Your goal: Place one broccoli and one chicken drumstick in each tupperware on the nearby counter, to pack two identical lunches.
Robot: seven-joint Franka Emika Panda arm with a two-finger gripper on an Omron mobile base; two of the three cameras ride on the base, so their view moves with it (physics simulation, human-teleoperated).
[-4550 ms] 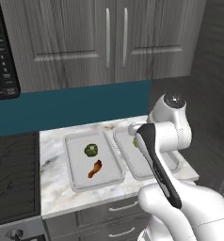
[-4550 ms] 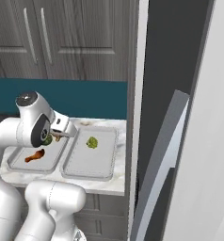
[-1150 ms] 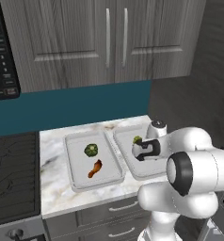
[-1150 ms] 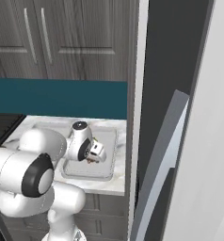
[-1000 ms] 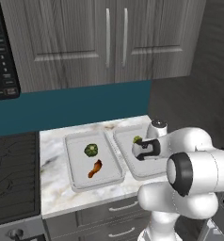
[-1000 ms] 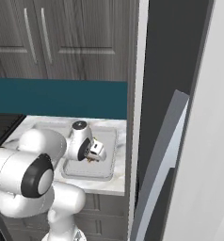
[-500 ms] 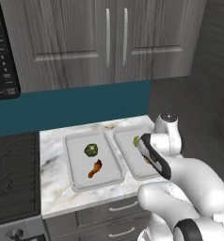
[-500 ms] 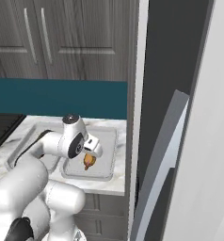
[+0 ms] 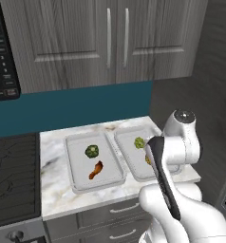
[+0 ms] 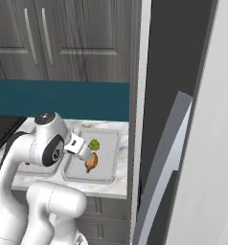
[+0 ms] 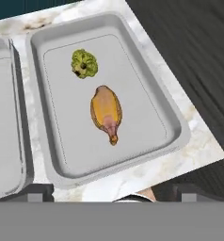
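Two grey tupperware sit side by side on the white counter (image 9: 55,190). The left tupperware (image 9: 75,182) holds a green broccoli (image 9: 91,151) and a brown chicken drumstick (image 9: 96,170). In the right tupperware (image 11: 179,123) a second broccoli (image 11: 84,63) and a second drumstick (image 11: 107,112) lie free. My gripper (image 11: 109,193) hangs open and empty above this container's near end, apart from the food. From the right base view the gripper (image 10: 87,154) hovers just over that drumstick (image 10: 91,163). My arm hides part of the right tupperware in the left base view.
A black stovetop (image 9: 13,175) borders the counter on the left, under a microwave (image 9: 1,47). Grey upper cabinets (image 9: 115,38) hang over a teal back wall. A tall dark panel (image 10: 171,72) and an open door (image 10: 168,158) close off the right side.
The gripper was low in the right tupperware with the drumstick at its fingers. It has let go and risen; the drumstick now lies free there.
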